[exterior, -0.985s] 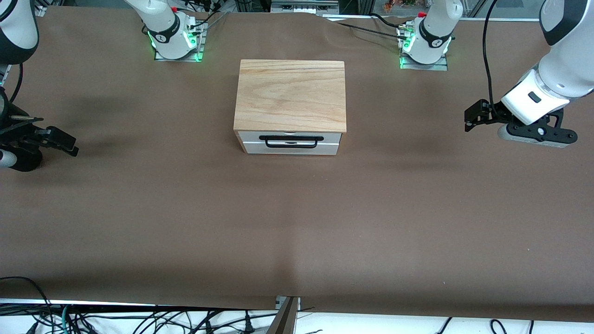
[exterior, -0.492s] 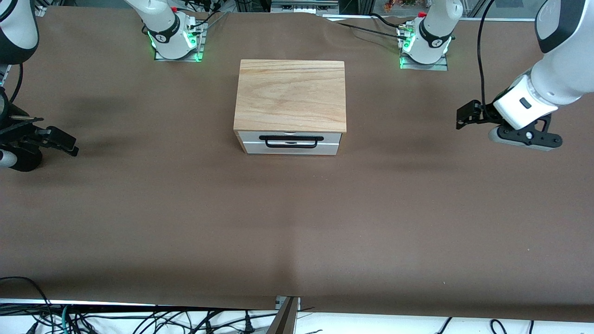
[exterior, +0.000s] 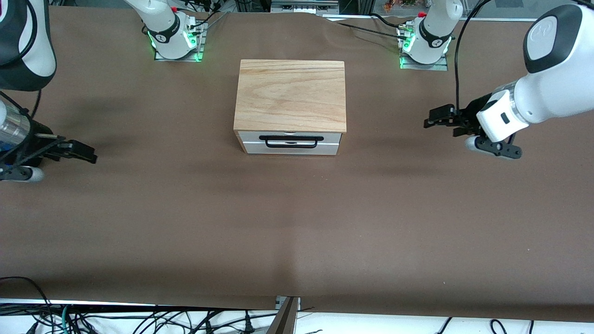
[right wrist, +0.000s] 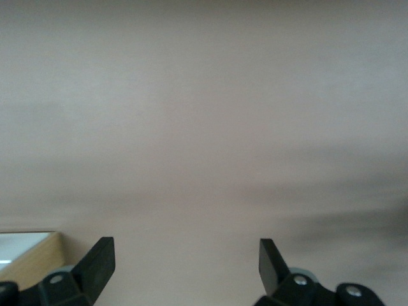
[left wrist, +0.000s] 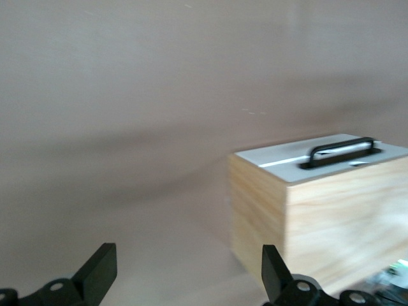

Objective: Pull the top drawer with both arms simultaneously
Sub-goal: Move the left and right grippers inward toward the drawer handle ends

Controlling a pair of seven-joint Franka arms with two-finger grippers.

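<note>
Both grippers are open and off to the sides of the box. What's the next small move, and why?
Probably bring both inward toward the handle. The drawer looks shut, and the open left gripper and right gripper hang over bare table at either end, touching nothing.

Open approaches to the box [exterior: 290, 95].
Bare counter [exterior: 297, 222] surrounds it; nothing stands in front of the top drawer [exterior: 290, 142].

white top drawer [exterior: 290, 142] with black handle [exterior: 291, 141], brown table [exterior: 297, 222], black-banded white arms [exterior: 547, 97].
</note>
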